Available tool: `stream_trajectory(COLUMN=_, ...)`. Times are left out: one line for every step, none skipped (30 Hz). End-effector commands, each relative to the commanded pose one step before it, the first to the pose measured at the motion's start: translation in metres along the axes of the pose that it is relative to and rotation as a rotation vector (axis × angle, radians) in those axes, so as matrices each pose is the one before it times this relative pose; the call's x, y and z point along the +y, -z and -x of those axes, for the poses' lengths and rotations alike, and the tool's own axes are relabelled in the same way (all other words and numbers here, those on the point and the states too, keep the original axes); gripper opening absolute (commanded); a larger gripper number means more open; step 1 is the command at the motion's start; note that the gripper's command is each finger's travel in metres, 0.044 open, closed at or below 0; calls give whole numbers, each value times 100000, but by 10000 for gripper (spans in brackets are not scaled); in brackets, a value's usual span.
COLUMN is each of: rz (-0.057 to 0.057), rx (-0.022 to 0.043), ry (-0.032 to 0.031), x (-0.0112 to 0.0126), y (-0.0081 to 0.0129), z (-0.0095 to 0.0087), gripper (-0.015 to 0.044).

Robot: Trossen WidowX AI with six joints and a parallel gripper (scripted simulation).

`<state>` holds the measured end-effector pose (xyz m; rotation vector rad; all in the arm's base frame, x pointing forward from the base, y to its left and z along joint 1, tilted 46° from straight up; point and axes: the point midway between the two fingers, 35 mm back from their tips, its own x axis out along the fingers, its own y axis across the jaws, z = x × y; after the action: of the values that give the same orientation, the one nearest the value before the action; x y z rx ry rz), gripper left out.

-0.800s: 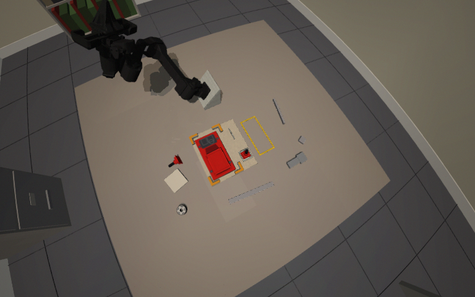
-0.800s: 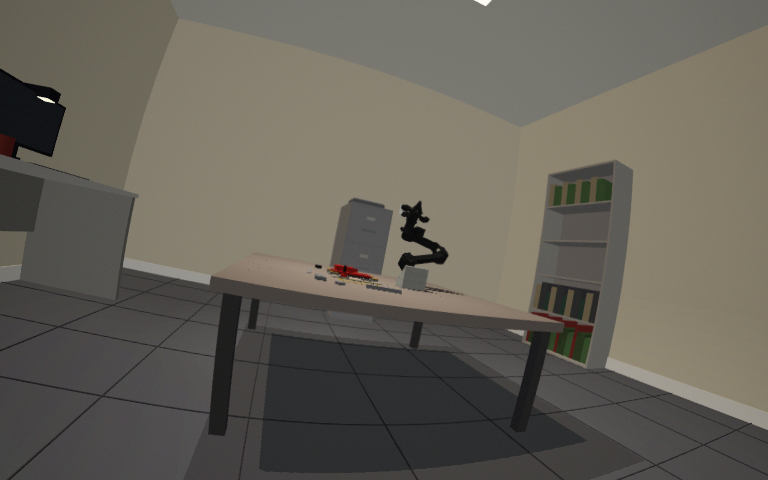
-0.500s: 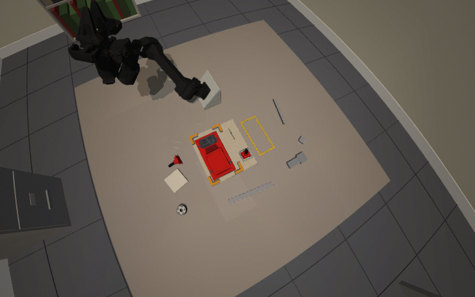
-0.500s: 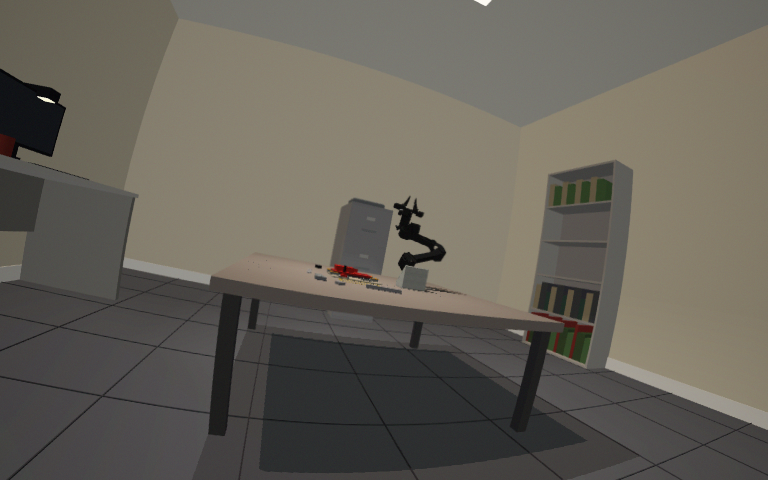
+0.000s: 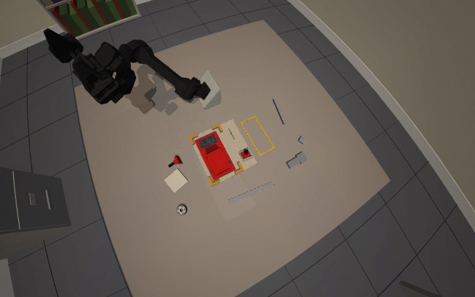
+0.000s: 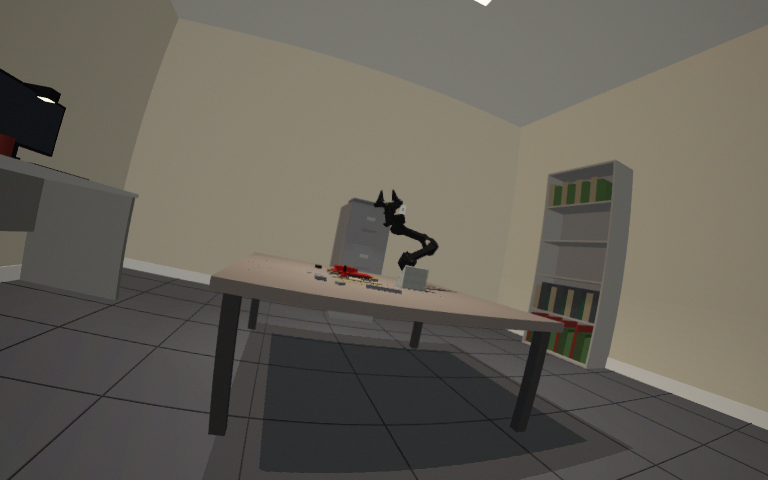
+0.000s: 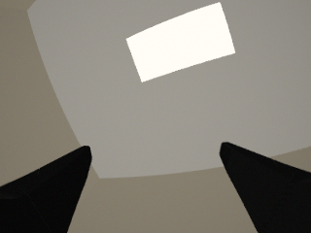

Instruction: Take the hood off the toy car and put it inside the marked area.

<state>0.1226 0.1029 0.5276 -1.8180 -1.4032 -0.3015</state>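
Observation:
The red toy car point(image 5: 200, 149) point(image 6: 352, 272) sits on a pale board point(image 5: 235, 140) between orange corner brackets. It has a dark grey inset at one end. A broad red panel point(image 5: 219, 161) lies on its other half and looks like the hood. The marked area point(image 5: 266, 150) is a yellow rectangle outline on the table beside the board, with nothing inside it. My gripper point(image 6: 387, 196) point(image 7: 157, 151) is open and empty, raised high above the table and pointing upward, well away from the car. In the wrist view only ceiling and walls show between the fingers.
A pale wedge-shaped block point(image 5: 214, 93) point(image 6: 414, 278) stands near the arm's base. A red part with a black knob point(image 5: 245, 153) sits on the board. Around lie a red-and-black piece point(image 5: 177, 159), a cream square point(image 5: 175, 180), a wheel point(image 5: 181, 209), a long grey bar point(image 5: 251, 192) and grey parts point(image 5: 296, 159).

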Motion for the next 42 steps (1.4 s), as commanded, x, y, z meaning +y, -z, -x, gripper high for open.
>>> stream_trajectory(rz=-20584, rx=7556, ry=-9353, x=3449, y=1605, z=-760, gripper=440)
stream_trajectory(rz=-5973, rx=2305, ry=-2908, x=979, y=586, z=-295, gripper=440)
stream_trajectory(rz=-5894, rx=2387, ry=-2913, x=965, y=610, z=-307, gripper=440)
stream_trajectory(rz=-5813, rx=2471, ry=-2913, x=949, y=632, z=-319, gripper=440)
stream_trajectory(rz=-5730, rx=2557, ry=-2910, x=933, y=654, z=-331, gripper=440)
stream_trajectory(rz=-5645, rx=2646, ry=-2901, x=916, y=675, z=-343, gripper=440)
stream_trajectory(rz=-5913, rx=1810, ry=-3489, x=1296, y=570, z=-405, gripper=440)
stream_trajectory(rz=-5031, rx=1630, ry=-3033, x=1104, y=517, z=-367, gripper=440)
stream_trajectory(rz=-4187, rx=1425, ry=-2570, x=920, y=453, z=-322, gripper=440)
stream_trajectory(rz=-3356, rx=1190, ry=-2090, x=737, y=379, z=-270, gripper=440)
stream_trajectory(rz=-2548, rx=933, ry=-1605, x=559, y=297, z=-213, gripper=440)
stream_trajectory(rz=-1920, rx=917, ry=-1103, x=350, y=253, z=-153, gripper=440)
stream_trajectory(rz=-2419, rx=1324, ry=-1307, x=389, y=340, z=-187, gripper=440)
stream_trajectory(rz=-3068, rx=1724, ry=-1666, x=494, y=439, z=-241, gripper=440)
stream_trajectory(rz=-3688, rx=2141, ry=-2013, x=593, y=539, z=-295, gripper=440)
stream_trajectory(rz=-3930, rx=2368, ry=-2156, x=631, y=590, z=-324, gripper=440)
stream_trajectory(rz=-4553, rx=3032, ry=-2362, x=656, y=719, z=-370, gripper=440)
stream_trajectory(rz=-5088, rx=3549, ry=-2639, x=728, y=829, z=-427, gripper=440)
stream_trajectory(rz=-4982, rx=3649, ry=-2577, x=703, y=840, z=-436, gripper=440)
stream_trajectory(rz=-4873, rx=3747, ry=-2508, x=679, y=850, z=-444, gripper=440)
stream_trajectory(rz=-4764, rx=3843, ry=-2433, x=654, y=859, z=-452, gripper=440)
stream_trajectory(rz=-4652, rx=3938, ry=-2352, x=628, y=866, z=-459, gripper=440)
stream_trajectory(rz=-4540, rx=4030, ry=-2265, x=603, y=872, z=-465, gripper=440)
stream_trajectory(rz=-4426, rx=4119, ry=-2171, x=577, y=876, z=-471, gripper=440)
stream_trajectory(rz=-4312, rx=4205, ry=-2071, x=551, y=880, z=-477, gripper=440)
stream_trajectory(rz=-4196, rx=4288, ry=-1965, x=525, y=882, z=-482, gripper=440)
stream_trajectory(rz=-4264, rx=4568, ry=-1936, x=523, y=923, z=-507, gripper=440)
stream_trajectory(rz=-4155, rx=4670, ry=-1814, x=497, y=927, z=-513, gripper=440)
stream_trajectory(rz=-4025, rx=4745, ry=-1678, x=469, y=925, z=-517, gripper=440)
stream_trajectory(rz=-3894, rx=4814, ry=-1535, x=440, y=922, z=-519, gripper=440)
stream_trajectory(rz=-3763, rx=4877, ry=-1387, x=412, y=918, z=-521, gripper=440)
stream_trajectory(rz=-3631, rx=4932, ry=-1234, x=385, y=912, z=-522, gripper=440)
stream_trajectory(rz=-3500, rx=4981, ry=-1075, x=358, y=905, z=-522, gripper=440)
stream_trajectory(rz=-3368, rx=5021, ry=-912, x=331, y=896, z=-521, gripper=440)
stream_trajectory(rz=-3236, rx=5054, ry=-744, x=304, y=887, z=-519, gripper=440)
stream_trajectory(rz=-3105, rx=5078, ry=-573, x=278, y=876, z=-517, gripper=440)
stream_trajectory(rz=-3234, rx=5550, ry=-426, x=275, y=941, z=-558, gripper=440)
stream_trajectory(rz=-3149, rx=5688, ry=-218, x=251, y=947, z=-565, gripper=440)
stream_trajectory(rz=-2988, rx=5683, ry=5, x=221, y=930, z=-559, gripper=440)
stream_trajectory(rz=-2828, rx=5665, ry=231, x=192, y=910, z=-552, gripper=440)
stream_trajectory(rz=-2669, rx=5633, ry=458, x=163, y=889, z=-543, gripper=440)
stream_trajectory(rz=-2511, rx=5589, ry=685, x=135, y=867, z=-534, gripper=440)
